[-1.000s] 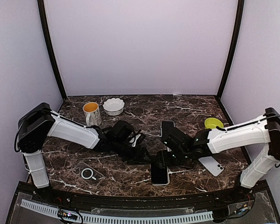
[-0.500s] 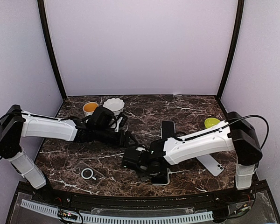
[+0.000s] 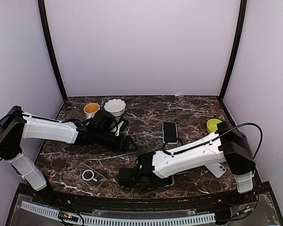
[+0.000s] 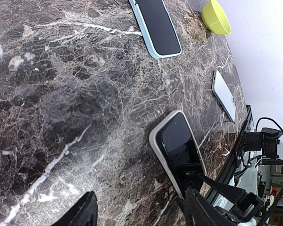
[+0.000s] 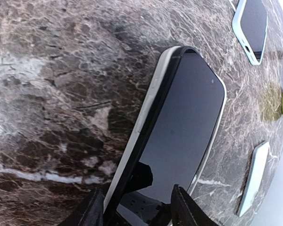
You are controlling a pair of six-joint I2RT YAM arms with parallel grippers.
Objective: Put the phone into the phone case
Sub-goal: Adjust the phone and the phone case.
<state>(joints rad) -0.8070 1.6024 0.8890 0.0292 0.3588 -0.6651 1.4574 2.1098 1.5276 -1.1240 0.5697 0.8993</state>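
Observation:
A black-screened phone [image 5: 184, 127] lies in a grey-white phone case [image 5: 146, 117] near the table's front. Its left long edge stands above the case's rim. My right gripper [image 5: 137, 209] is open at the phone's near end, one finger to each side of that end; I cannot tell whether they touch it. From above, the right arm hides most of the phone [image 3: 168, 181] and the right gripper [image 3: 151, 181]. My left gripper [image 3: 128, 144] is open over bare marble, back and to the left of the phone [image 4: 179, 141], with nothing between its fingers [image 4: 82, 214].
A phone in a light blue case [image 3: 170, 132] lies behind the right arm. A white phone [image 3: 218, 168] is at the right. A clear case with a ring [image 3: 88, 175] lies at the front left. A mug [image 3: 91, 111], a white bowl [image 3: 114, 107] and a green bowl [image 3: 214, 124] stand at the back.
The right arm has swung left and forward, bringing its gripper to the phone's near end, and its jaws have narrowed. The left arm drew back to the left a second ago and has held since.

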